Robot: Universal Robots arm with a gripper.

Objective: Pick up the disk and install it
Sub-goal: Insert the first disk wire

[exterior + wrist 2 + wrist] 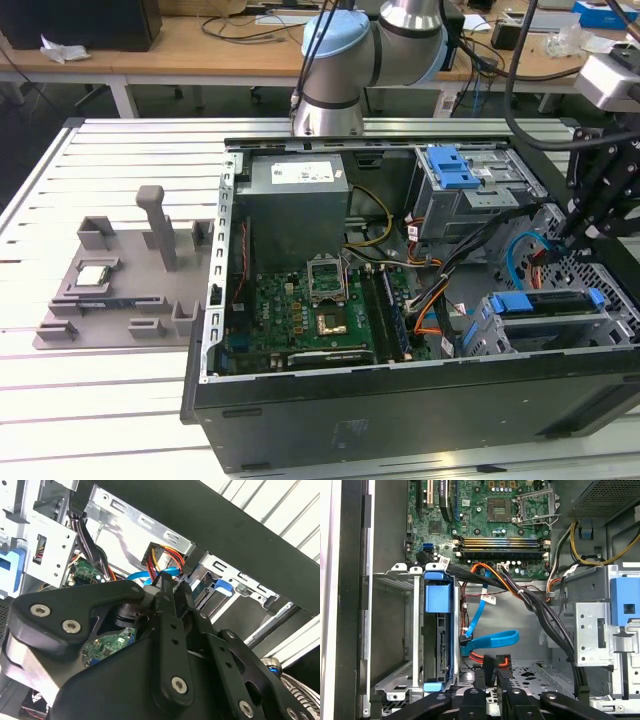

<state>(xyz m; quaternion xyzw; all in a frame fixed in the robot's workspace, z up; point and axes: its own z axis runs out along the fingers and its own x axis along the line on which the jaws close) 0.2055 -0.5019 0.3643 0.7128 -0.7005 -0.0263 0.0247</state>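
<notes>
The disk [548, 303] sits on edge inside the grey drive cage [600, 335] at the corner of the open computer case on the exterior view's right; its blue carrier rails show along the top. In the first wrist view the disk [441, 650] stands in the cage slot between blue rail ends. My gripper [568, 240] hangs just above the case floor beside that cage. Its black fingers [479, 685] stand close together, shut, with a black cable plug [490, 664] right at the tips; I cannot tell if the plug is held. A blue data cable [492, 641] lies beside it.
A second drive cage with a blue latch [455, 165] stands at the back of the case. Bundled black cables [540, 610] cross toward the motherboard [320, 310]. Outside the case, a grey fixture [120, 290] holds a small silver chip [93, 277].
</notes>
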